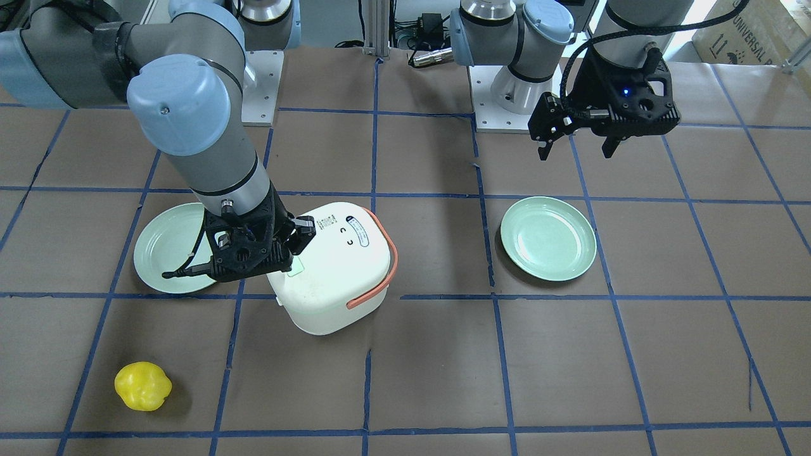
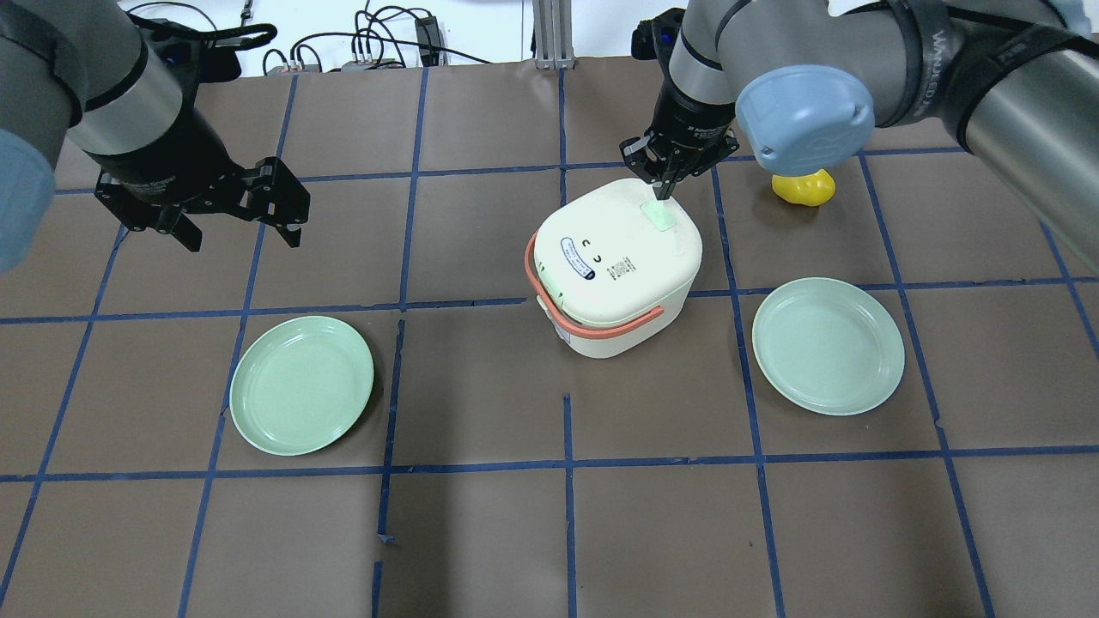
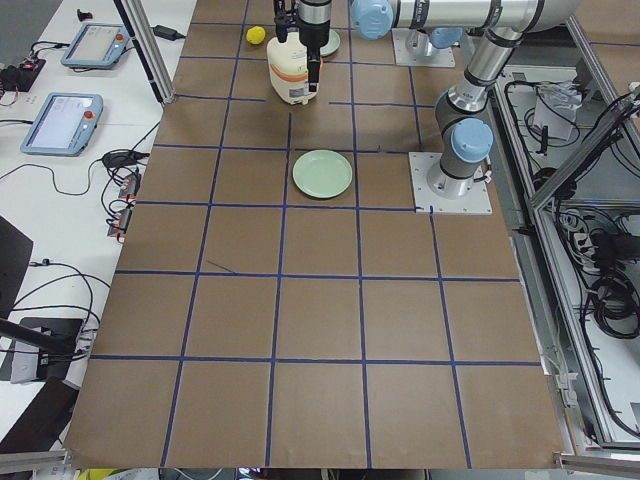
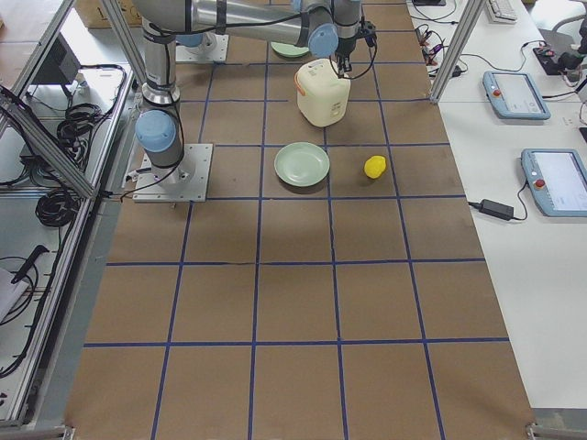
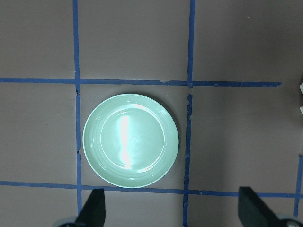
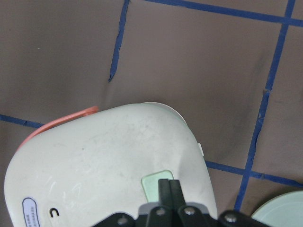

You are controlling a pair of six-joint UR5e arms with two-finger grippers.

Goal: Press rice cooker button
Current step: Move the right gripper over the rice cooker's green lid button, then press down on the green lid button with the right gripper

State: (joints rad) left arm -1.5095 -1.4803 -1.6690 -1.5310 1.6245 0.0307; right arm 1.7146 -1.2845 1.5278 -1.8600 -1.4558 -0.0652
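The white rice cooker (image 2: pixel 614 257) with its salmon-orange handle (image 2: pixel 601 324) stands at mid-table, lid closed. A small mint-green button (image 2: pixel 661 215) sits on the lid's far corner. My right gripper (image 2: pixel 659 190) is shut, and its joined fingertips point straight down onto that button. The right wrist view shows the shut gripper (image 6: pixel 169 187) at the button (image 6: pixel 154 182) on the lid (image 6: pixel 109 161). In the front view the gripper (image 1: pixel 294 254) meets the lid (image 1: pixel 336 272). My left gripper (image 2: pixel 232 202) is open and empty, hovering above the table far left of the cooker.
A mint-green plate (image 2: pixel 302 384) lies near left, below my left gripper, and also shows in the left wrist view (image 5: pixel 130 140). A second plate (image 2: pixel 828 345) lies right of the cooker. A yellow toy pepper (image 2: pixel 803 189) sits behind my right arm.
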